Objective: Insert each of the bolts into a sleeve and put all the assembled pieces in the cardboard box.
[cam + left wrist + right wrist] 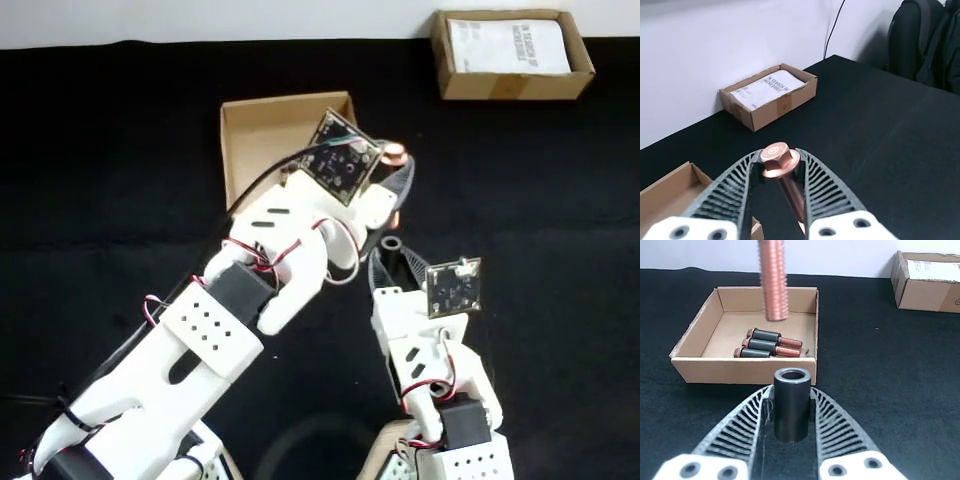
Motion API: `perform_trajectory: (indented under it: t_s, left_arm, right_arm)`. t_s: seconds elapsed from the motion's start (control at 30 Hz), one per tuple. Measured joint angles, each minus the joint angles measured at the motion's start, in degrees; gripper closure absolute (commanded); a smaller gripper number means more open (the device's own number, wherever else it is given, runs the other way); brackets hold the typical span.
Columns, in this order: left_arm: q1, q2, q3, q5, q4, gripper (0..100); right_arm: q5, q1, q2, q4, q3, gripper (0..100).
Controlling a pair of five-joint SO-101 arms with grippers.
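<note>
Grippers on both arms are loaded, we see from above: the left gripper holds a copper bolt at the right edge of the cardboard box, and just nearer to us the right gripper holds a dark sleeve upright over the black table. A second box with a printed sheet sits at the far right. From the left wrist we see the fingers closed narrowly on the bolt at its flanged hex head, the shank running back between them. From the right wrist we see the fingers pinched on the sleeve, its bore facing up; the bolt's threaded end hangs above it, clear of the bore. In the cardboard box beyond lie three assembled pieces, side by side.
</note>
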Motion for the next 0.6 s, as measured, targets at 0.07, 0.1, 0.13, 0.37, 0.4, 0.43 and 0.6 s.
perform_trajectory:
  t_s: [0.07,0.1,0.13,0.37,0.4,0.43,0.6]
  left_arm:
    - [0.1,0.2,0.2,0.0,0.0,99]
    - [0.1,0.4,0.2,0.0,0.0,99]
    - [0.1,0.4,0.6,0.0,0.0,99]
    - [0.1,0.4,8.5,0.0,-6.9,99]
    - [0.1,0.4,9.8,0.0,-8.1,99]
    - [0.0,0.4,10.8,0.0,-9.3,99]
    - [-0.1,2.6,12.0,0.1,-13.7,99]
  right_arm:
    - [0.0,-0.1,0.0,0.0,0.0,99.1]
    - [0.0,-0.1,0.0,0.0,0.0,99.1]
    - [0.0,-0.1,0.0,0.0,0.0,99.1]
    - [0.0,-0.1,0.0,0.0,0.0,99.1]
    - [0.0,-0.1,0.0,0.0,0.0,99.1]
    - [0.0,-0.1,0.0,0.0,0.0,99.1]
    - [0.0,-0.1,0.0,0.0,0.0,99.1]
